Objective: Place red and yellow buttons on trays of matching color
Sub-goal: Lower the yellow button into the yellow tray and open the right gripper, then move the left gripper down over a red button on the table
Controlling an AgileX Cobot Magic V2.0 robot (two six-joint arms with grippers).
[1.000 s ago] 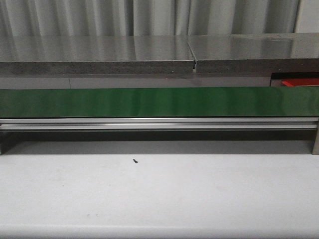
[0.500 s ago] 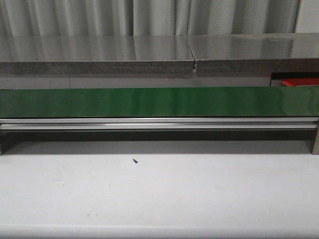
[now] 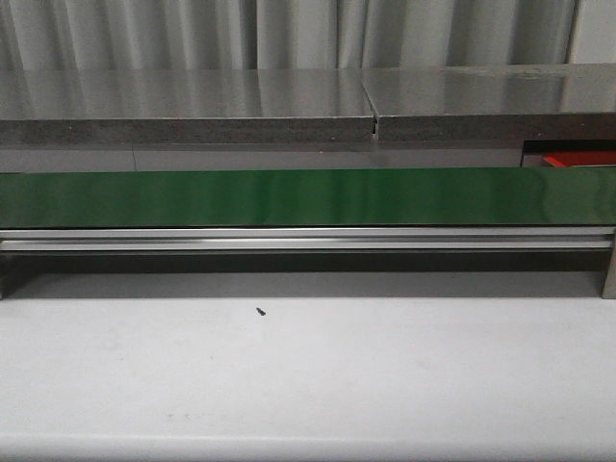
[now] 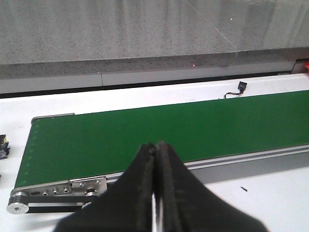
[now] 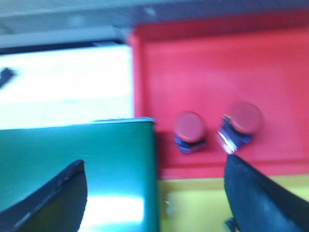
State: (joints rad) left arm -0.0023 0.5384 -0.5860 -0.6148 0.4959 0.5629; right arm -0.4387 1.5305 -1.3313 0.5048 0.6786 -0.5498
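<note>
Two red buttons [image 5: 189, 126] [image 5: 245, 117] sit side by side inside the red tray [image 5: 212, 72], just past the end of the green conveyor belt [image 5: 72, 159], with the yellow tray [image 5: 193, 205] directly beside the red one. My right gripper [image 5: 154, 193] hangs released and empty above the belt end, while my left gripper [image 4: 155, 193] is clenched on nothing over the belt. With the right wrist view blurred, I judge a hasty reach could knock the placed buttons or drop the next into the wrong tray.
</note>
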